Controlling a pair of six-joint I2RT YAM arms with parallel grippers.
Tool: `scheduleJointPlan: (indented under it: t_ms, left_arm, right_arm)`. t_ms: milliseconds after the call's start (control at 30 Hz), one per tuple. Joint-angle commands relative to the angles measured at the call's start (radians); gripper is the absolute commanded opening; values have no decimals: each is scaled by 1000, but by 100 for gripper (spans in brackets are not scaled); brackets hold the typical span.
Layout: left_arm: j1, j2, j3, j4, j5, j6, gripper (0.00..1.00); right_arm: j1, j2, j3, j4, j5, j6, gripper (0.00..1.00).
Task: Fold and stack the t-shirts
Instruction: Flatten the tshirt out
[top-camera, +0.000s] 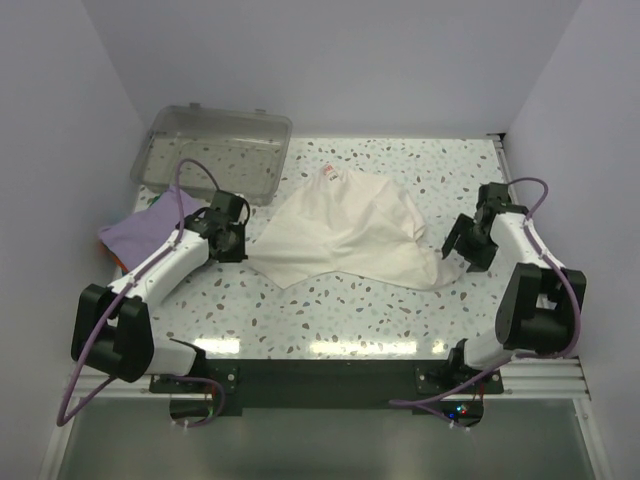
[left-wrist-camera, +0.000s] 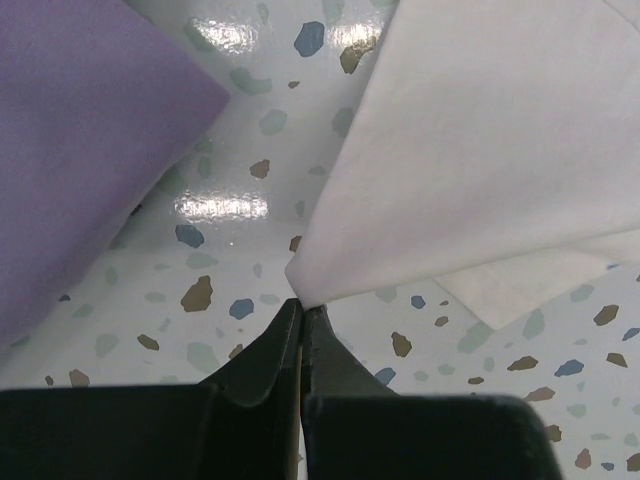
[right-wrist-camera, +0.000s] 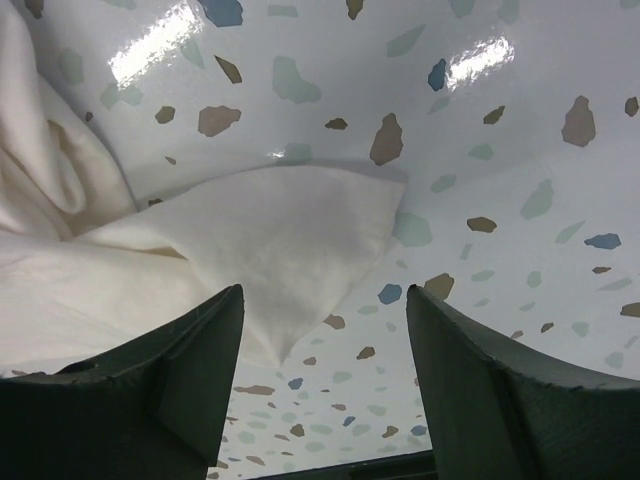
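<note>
The cream-white t-shirt (top-camera: 345, 230) lies spread and rumpled in the middle of the table, with a small bit of red print (top-camera: 328, 170) at its far edge. My left gripper (top-camera: 232, 245) is shut on its left corner; in the left wrist view the cream-white t-shirt (left-wrist-camera: 480, 140) ends right at the closed tips of the left gripper (left-wrist-camera: 302, 308). The lavender t-shirt (top-camera: 150, 225) lies at the left and also shows in the left wrist view (left-wrist-camera: 80, 130). My right gripper (top-camera: 465, 250) is open over the shirt's right corner (right-wrist-camera: 290, 240); in its own wrist view the right gripper (right-wrist-camera: 323, 292) holds nothing.
A clear plastic bin (top-camera: 215, 150) stands at the back left, behind the lavender shirt. White walls close in the terrazzo table (top-camera: 340, 310) on the left, back and right. The arm bases sit at the near edge.
</note>
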Motion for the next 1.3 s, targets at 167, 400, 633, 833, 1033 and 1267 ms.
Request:
scheduleJointPlan:
  t_ms: [167,400,633,833,1033,1267]
  left_arm:
    - [25,-27,-13,4,8,20,0]
    - [30,-27,-5,4,17,20,0]
    - [33,-37,-13,3,20,14,0]
    - [33,-40,-19,7,37,10,0]
    - [33,-29,-19,30,68,0,0]
    - [33,-14,-13,35,74,4,0]
  right_arm:
    - [-15,2,-55,22,4,49,62]
    - [-40,9,-95,63,11,80,56]
    - [-115,4,-138,91,5,69,47]
    - [-147,25,-147,123,-26,49,42]
    - [-147,22,-169,175,-92,60,40]
    - [-147,51,-156,192,-92,63,39]
